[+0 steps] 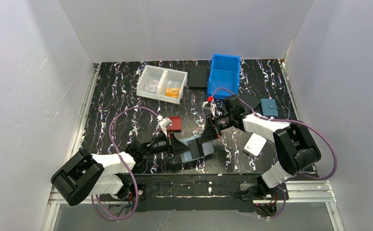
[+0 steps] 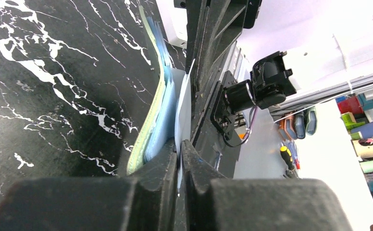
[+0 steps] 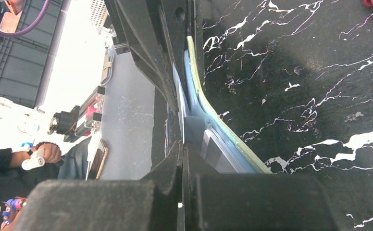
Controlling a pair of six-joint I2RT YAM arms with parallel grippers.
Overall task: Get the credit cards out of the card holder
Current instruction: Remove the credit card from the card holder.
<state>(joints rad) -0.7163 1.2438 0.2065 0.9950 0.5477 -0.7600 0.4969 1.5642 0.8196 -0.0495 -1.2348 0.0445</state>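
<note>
Card holder [image 1: 197,150], sage-green and folded open, is held up above the near middle of the black marbled table [image 1: 117,96], caught between two robot arms. The left gripper [image 1: 176,144] reaches in from the left, its fingers [image 2: 167,161] clamped on the edge of a pale card [image 2: 183,108] that stands out of the inner pockets. The right gripper [image 1: 207,138] comes in from the far right with its jaws pressed together at the opposite side of the card holder. Its wrist camera does not show whether a card or a pocket flap sits between them. A red wallet [image 1: 175,123] lies just beyond the left gripper, and a white box-like device lies off to the right.

The step in hand looks like drawing the pale card free. Done well, the right arm would hold the card holder steady in the air while the left pulls straight back along the line of the pocket. The card should be kept flat rather than twisted, since the light-blue layers [image 2: 161,120] beside it sit tight and could drag out or buckle. If the whole card holder moves with the pull, the anchor grip likely needs resetting before going on.
</note>
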